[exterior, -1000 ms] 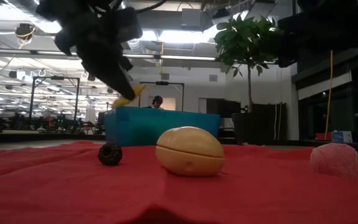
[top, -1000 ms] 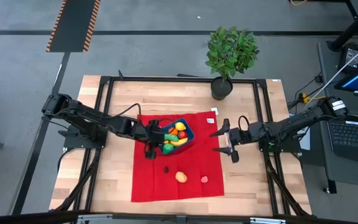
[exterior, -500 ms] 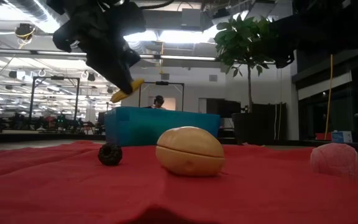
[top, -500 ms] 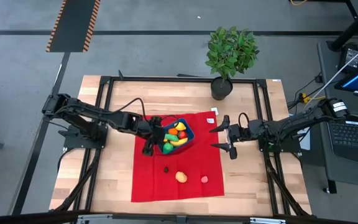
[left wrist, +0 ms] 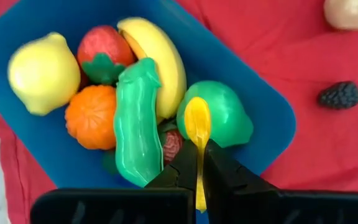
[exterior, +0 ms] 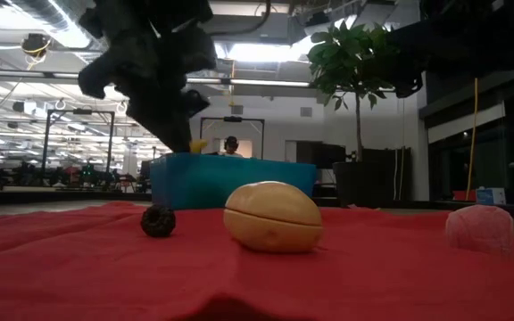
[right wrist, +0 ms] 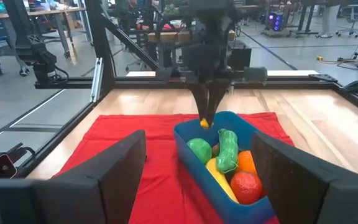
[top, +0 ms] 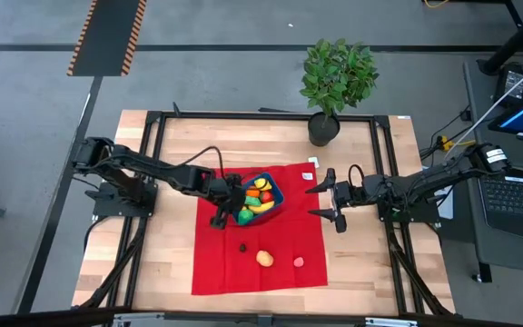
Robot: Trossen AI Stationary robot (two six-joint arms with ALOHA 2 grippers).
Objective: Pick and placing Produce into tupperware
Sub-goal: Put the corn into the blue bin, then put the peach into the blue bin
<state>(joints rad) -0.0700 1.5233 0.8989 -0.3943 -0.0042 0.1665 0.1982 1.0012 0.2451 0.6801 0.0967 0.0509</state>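
Produce lies in the tupperware on the cloth.

Change from the preceding views: the left gripper, still clamped on a small yellow produce piece, has stayed over the blue tupperware's near edge, and the piece now hangs lower, just above the container's rim.
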